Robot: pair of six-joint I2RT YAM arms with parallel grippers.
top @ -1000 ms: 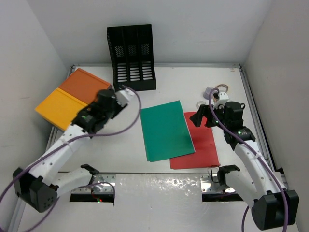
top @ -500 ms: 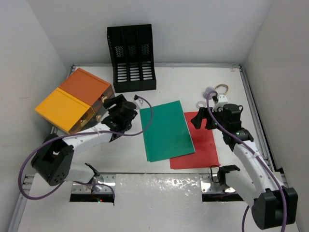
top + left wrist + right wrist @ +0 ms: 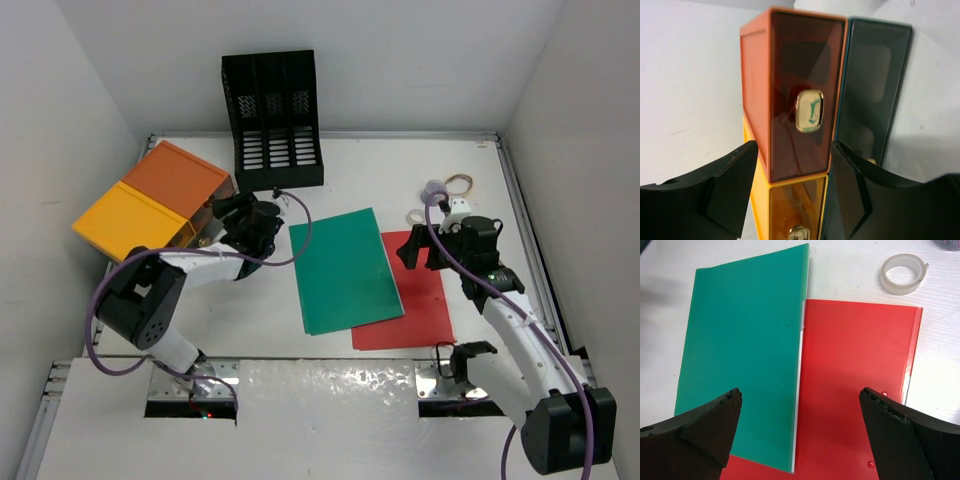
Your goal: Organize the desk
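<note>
Desk (image 3: 380,170) from above: it lies flat, face up, inside the white walls, its long axis apparently running from left edge to right edge. The left gripper (image 3: 228,212) faces the drawer box (image 3: 150,200) near the far left corner. The right gripper (image 3: 412,248) hangs over the red folder (image 3: 420,305), beside the green folder (image 3: 345,270).

Left wrist view: jaws spread, empty, bracketing the orange drawer (image 3: 790,75) and its handle (image 3: 809,111). I judge a drawer step is in hand. Next comes a straight advance, then closing on the handle.

Right wrist view: jaws spread wide, empty, above both folders. A tape roll (image 3: 903,274) sits toward the far right corner.
</note>
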